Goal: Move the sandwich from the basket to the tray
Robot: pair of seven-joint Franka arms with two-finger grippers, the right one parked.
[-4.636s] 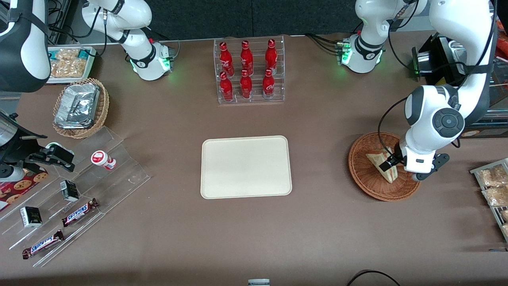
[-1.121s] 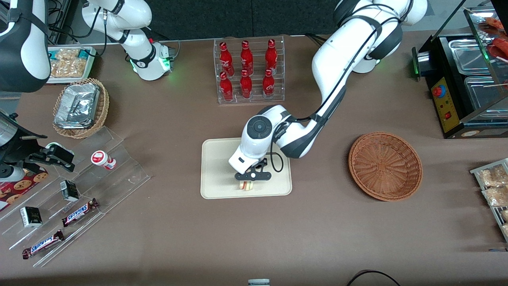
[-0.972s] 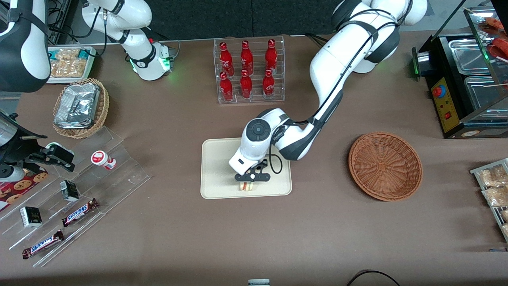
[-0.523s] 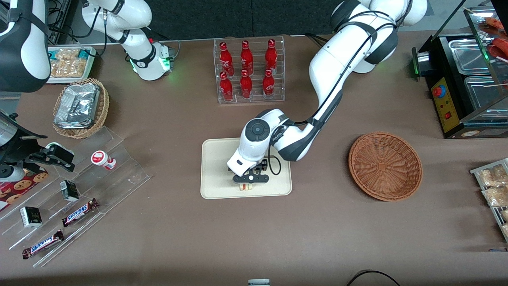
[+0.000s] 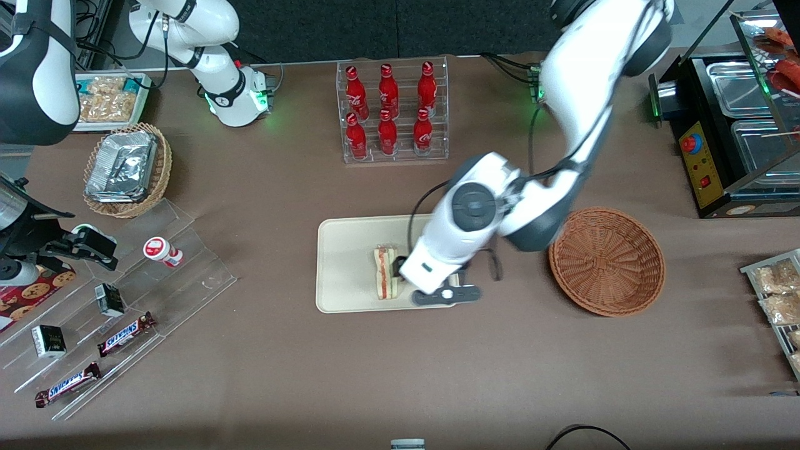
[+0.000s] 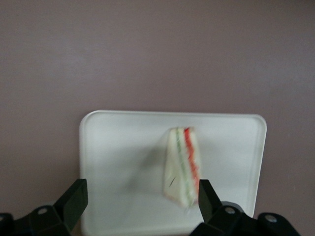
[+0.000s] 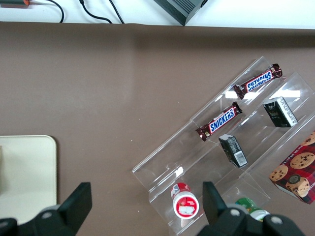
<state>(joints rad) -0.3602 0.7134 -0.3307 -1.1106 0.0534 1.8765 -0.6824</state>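
On the counter (image 5: 262,375) you have, starting at the parked arm's end, one tan wicker basket of foil packs (image 5: 127,169), one clear stepped stand (image 5: 125,306) carrying two Snickers bars (image 5: 125,334), two small dark boxes (image 5: 110,299) and one red-and-white capped jar (image 5: 162,250). Farther from the front camera, one clear rack holds six red bottles (image 5: 390,112), set in two rows of three. Near the middle lies one cream tray (image 5: 344,262), and the single sandwich (image 5: 385,280) stands on it on edge, its red and green filling stripes showing along the cut side. Your pincer (image 5: 445,294) hangs above the tray's edge just beside the sandwich, toward the working arm's end; in the wrist view its two fingers (image 6: 74,199) are spread wide apart with nothing between them, and the sandwich (image 6: 183,167) sits free on the tray (image 6: 123,147) below. Next along, one reddish-brown woven basket (image 5: 606,261) rests on the counter with no sandwich in it, well apart from the tray.
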